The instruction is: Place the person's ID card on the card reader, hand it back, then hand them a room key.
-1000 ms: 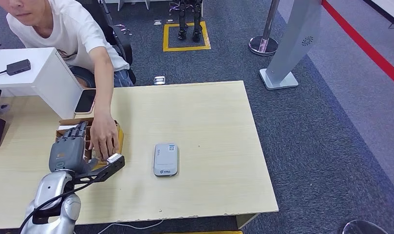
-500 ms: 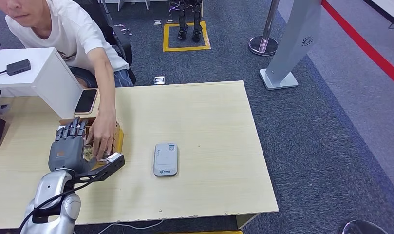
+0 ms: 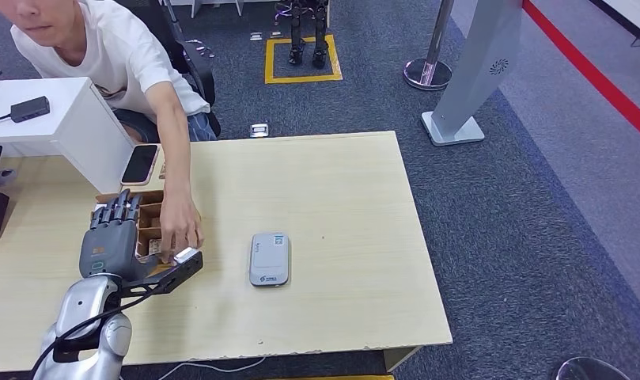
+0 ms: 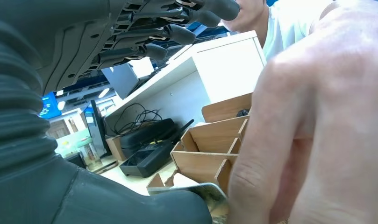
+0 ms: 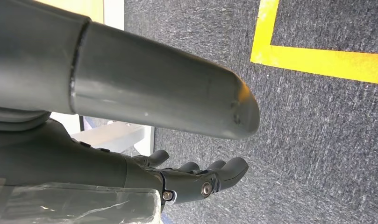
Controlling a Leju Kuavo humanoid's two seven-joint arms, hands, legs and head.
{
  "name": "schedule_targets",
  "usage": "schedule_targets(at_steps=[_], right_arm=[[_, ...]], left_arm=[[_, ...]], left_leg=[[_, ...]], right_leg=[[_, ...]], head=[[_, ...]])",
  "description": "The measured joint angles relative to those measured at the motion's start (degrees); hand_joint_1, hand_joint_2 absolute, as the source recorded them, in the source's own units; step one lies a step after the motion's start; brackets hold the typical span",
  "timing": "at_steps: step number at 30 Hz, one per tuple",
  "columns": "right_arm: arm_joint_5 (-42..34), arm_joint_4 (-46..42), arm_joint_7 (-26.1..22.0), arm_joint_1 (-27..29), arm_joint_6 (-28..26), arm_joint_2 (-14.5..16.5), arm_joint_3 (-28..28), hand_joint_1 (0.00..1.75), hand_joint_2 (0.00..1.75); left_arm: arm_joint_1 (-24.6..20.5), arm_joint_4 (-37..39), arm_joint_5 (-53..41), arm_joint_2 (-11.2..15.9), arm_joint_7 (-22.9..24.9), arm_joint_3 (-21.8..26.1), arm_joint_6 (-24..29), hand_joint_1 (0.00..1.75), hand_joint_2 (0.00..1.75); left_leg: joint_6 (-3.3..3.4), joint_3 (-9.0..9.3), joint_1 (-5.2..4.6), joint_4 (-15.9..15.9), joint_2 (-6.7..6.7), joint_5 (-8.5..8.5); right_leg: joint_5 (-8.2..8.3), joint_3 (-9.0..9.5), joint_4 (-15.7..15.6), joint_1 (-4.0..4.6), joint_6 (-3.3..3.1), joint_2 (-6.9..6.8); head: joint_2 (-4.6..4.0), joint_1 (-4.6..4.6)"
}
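While the person's hand [image 3: 178,226] reaches toward the wooden card box [image 3: 148,215] at nine o'clock on the desk [image 3: 340,198], the left hand [image 3: 111,237] hovers beside it, fingers straight and spread, holding nothing, likely waiting for a card. The card reader [image 3: 269,258] lies bare at centre. The right hand [image 5: 196,179] hangs over the floor, fingers loosely apart. I cannot make out the ID card.

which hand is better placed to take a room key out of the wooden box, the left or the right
Probably the left. The left hand hovers open over the wooden box, beside the person's hand reaching into it. The right hand hangs over the carpet floor, away from the table.
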Motion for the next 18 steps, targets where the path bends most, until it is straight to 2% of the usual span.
schedule_targets(at_steps=[18], right_arm=[[0.00, 0.00, 0.00, 0.00, 0.10, 0.00, -0.01, 0.00, 0.00]], left_arm=[[-0.30, 0.00, -0.23, 0.01, 0.00, -0.01, -0.02, 0.00, 1.75]], left_leg=[[-0.02, 0.00, 0.00, 0.00, 0.00, 0.02]], right_leg=[[0.02, 0.00, 0.00, 0.00, 0.00, 0.00]], head=[[0.00, 0.00]])
